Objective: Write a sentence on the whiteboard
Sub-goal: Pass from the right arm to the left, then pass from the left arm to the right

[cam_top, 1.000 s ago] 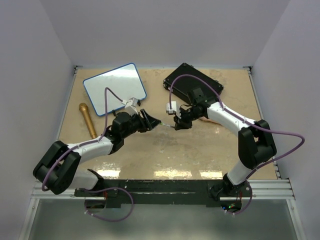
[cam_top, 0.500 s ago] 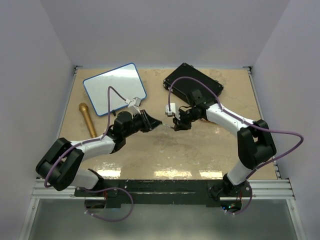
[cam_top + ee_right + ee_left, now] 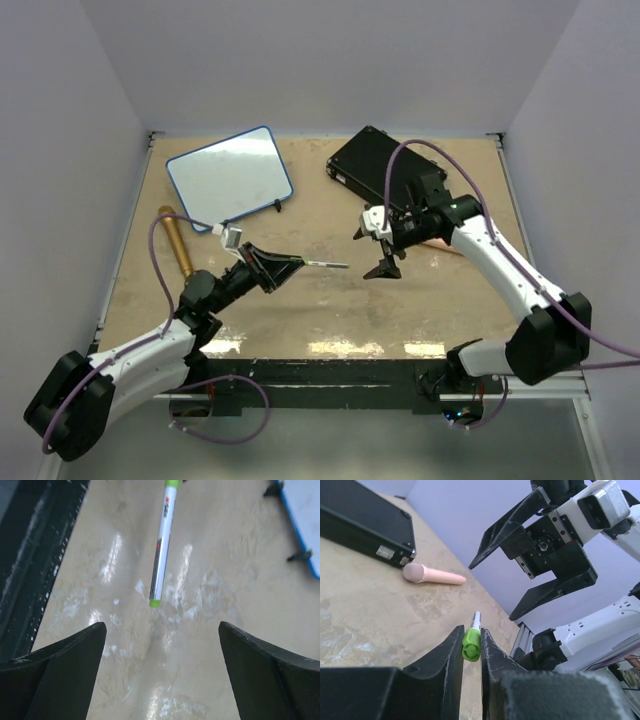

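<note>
**Left gripper (image 3: 270, 266) pinches marker (image 3: 315, 263) by one end**

Right gripper (image 3: 372, 250) stands spread, just beyond the marker's free end. Whiteboard (image 3: 230, 178) lies far left on the counter (image 3: 450, 310), unmarked. Risk: the end-held marker may pivot or slip under writing pressure; the board, if unsecured, may slide.

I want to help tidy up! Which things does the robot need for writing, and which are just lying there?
For the job: whiteboard, green marker in the left gripper.
Lying about: black case, gold microphone, pink microphone.
</note>
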